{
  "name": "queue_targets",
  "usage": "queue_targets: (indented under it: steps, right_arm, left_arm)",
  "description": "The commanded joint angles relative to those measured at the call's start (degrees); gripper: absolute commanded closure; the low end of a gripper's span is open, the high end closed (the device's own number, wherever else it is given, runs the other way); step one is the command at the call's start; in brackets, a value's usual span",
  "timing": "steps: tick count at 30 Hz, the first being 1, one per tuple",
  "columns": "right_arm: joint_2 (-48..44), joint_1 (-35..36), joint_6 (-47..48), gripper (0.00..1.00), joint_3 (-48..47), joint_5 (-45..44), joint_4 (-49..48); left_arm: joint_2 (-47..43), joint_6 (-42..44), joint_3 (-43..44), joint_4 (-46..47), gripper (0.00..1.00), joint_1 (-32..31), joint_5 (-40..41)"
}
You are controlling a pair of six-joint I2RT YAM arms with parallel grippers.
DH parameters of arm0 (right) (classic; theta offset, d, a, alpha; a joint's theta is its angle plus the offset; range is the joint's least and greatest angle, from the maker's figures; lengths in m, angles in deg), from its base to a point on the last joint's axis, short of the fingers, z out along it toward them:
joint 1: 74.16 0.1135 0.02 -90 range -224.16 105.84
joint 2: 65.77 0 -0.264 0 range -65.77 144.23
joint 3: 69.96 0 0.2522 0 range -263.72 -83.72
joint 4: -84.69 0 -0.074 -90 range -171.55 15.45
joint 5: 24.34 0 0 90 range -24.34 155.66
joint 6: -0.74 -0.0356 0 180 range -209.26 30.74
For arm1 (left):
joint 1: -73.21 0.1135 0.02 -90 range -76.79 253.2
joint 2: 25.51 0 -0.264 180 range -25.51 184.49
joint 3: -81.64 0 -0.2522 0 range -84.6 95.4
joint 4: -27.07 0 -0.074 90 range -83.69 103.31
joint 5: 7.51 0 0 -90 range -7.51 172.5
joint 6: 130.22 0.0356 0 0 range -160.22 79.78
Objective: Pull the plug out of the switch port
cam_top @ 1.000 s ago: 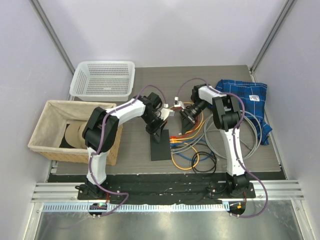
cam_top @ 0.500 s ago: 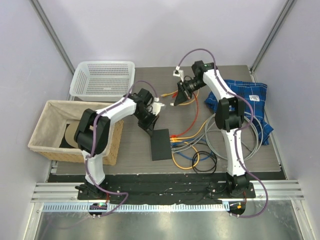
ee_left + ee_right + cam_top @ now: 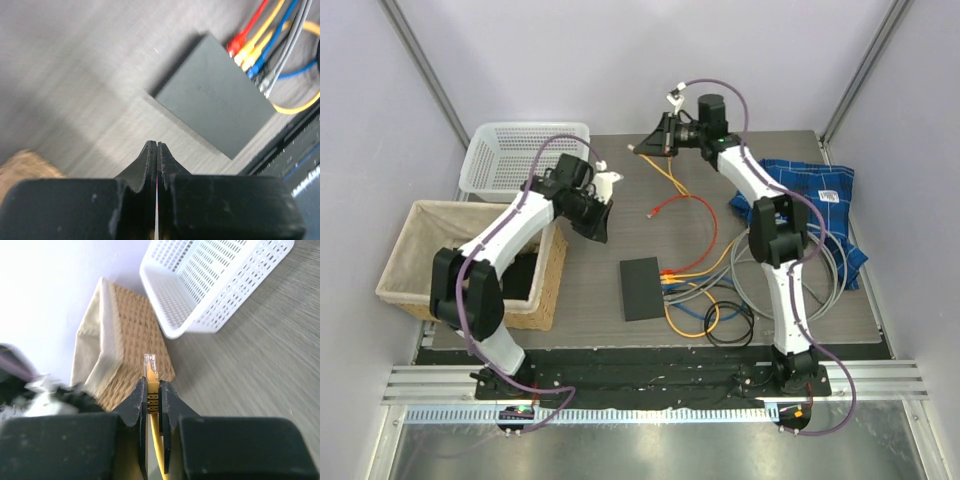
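The right tool (image 3: 152, 386) is clamped on the thin yellow network cable (image 3: 156, 445) just behind its clear plastic plug (image 3: 150, 364). It is raised over the far side of the counter (image 3: 590, 280), well apart from the flat matte-black rectangular switch (image 3: 642, 288) lying mid-counter. The plug looks free, so lower it gently and avoid hauling slack, which could tug the switch. The left tool (image 3: 157, 147), fingers together and empty, hovers apart from the switch and does not brace it.

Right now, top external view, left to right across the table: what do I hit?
Wicker basket → left gripper → switch → blue cloth. White basket and right gripper overlap others, so left out.
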Motion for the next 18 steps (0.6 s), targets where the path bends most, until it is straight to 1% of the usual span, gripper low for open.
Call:
queue_targets:
  steps: [1,2,3,5,7,9,10,12,13,14,15,16,18]
  right_arm:
    - [6.02,5.34,-3.52,0.99,-11.26,-8.73,-4.62]
    - [8.65,6.22,1.21,0.99,-13.75,-10.93,0.88]
    - [10.42,7.45,3.26,0.98,-18.9,-14.43,3.02]
    - [12.88,8.95,9.04,0.99,-22.63,-19.19,8.46]
    - [14.03,11.14,10.92,0.99,-22.48,-24.71,9.28]
    - [13.69,12.72,12.84,0.99,-21.77,-24.84,11.04]
    - [12.99,14.04,13.2,0.99,-19.59,-24.23,11.22]
    - [12.19,15.1,14.6,0.94,-17.65,-25.62,12.53]
    - [12.02,15.45,15.74,0.88,-17.29,-26.76,13.49]
    - [12.02,15.81,16.8,0.65,-17.29,-28.86,14.98]
    - [12.02,15.9,17.51,0.55,-17.37,-29.84,15.52]
    - [12.19,15.81,18.82,0.47,-17.64,-31.06,15.79]
    - [12.19,14.85,19.53,0.37,-18.42,-33.88,17.01]
  left_arm:
    - [-4.79,0.05,3.68,1.92,0.99,3.16,0.19]
    - [-5.67,0.05,3.85,1.92,0.99,3.95,0.1]
    - [-6.2,0.23,4.12,1.74,0.99,4.48,0.1]
    - [-7.34,0.14,4.38,1.74,0.99,5.79,-0.16]
    - [-9.54,-0.3,3.86,1.74,0.99,6.59,-0.86]
    - [-11.99,-0.56,3.51,1.57,0.99,7.47,-1.48]
    - [-12.88,-0.82,2.72,1.57,0.99,7.91,-1.74]
    - [-14.72,-1.09,1.66,2.35,0.99,8.09,-2.53]
    - [-16.04,-1.26,0.79,2.71,0.99,8.09,-2.71]
    - [-16.74,-1.87,0.34,3.49,0.99,8.17,-3.41]
    - [-17.1,-2.32,0.25,3.76,0.99,8.09,-3.85]
    - [-17.54,-2.58,0.17,3.85,0.99,8.09,-4.46]
    - [-17.54,-3.46,-0.01,4.29,0.98,8.17,-6.48]
